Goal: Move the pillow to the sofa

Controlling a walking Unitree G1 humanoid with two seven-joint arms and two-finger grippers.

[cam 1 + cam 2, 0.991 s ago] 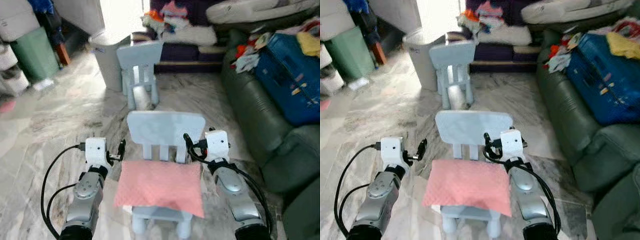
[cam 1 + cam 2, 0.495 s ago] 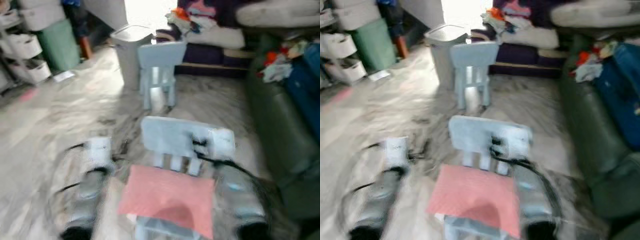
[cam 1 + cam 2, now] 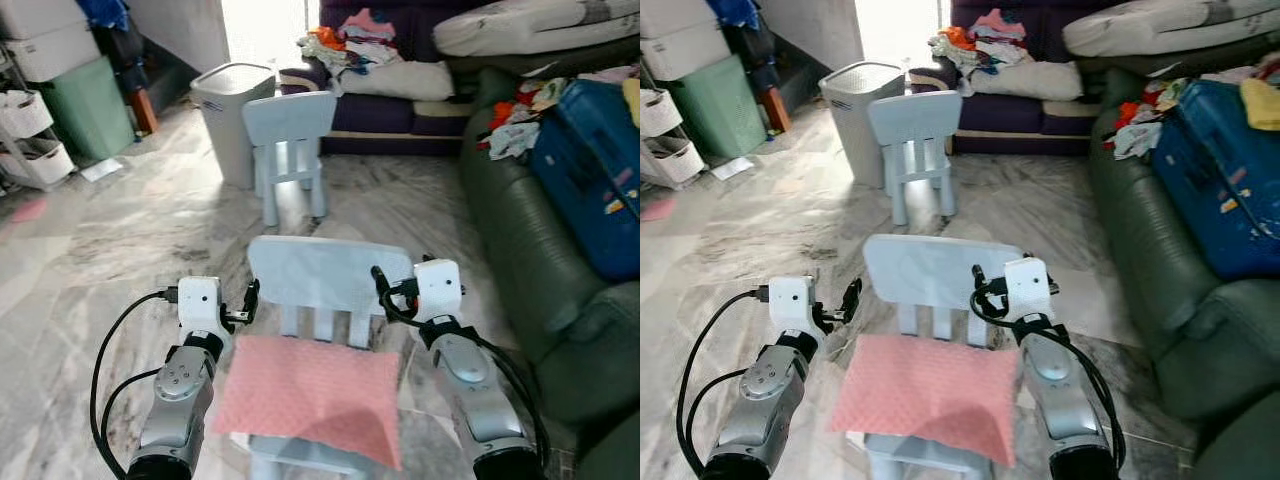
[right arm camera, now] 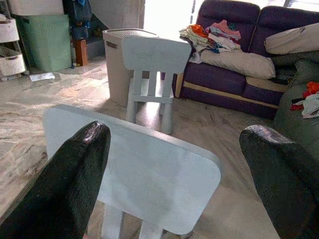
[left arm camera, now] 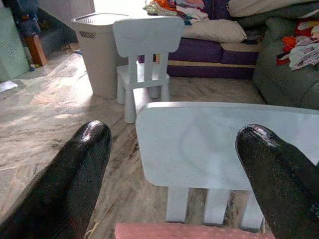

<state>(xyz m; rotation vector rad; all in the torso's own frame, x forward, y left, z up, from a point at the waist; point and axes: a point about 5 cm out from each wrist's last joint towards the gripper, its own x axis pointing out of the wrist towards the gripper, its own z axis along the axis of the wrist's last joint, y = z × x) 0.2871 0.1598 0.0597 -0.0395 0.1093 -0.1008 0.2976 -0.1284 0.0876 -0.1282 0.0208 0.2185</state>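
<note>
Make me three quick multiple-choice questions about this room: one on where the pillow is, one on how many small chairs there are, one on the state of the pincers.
1. Where is the pink pillow?
A. on the nearer chair's seat
B. on the floor
C. on the green sofa

2. How many small pale blue chairs stand here?
A. one
B. two
C. four

3. How are the pincers?
A. both shut on the pillow
B. both open, holding nothing
C. one holds a bin

Answers:
1 A, it covers the near chair seat.
2 B, a far chair stands behind.
3 B, left pincer and right pincer flank the backrest, fingers apart.
</note>
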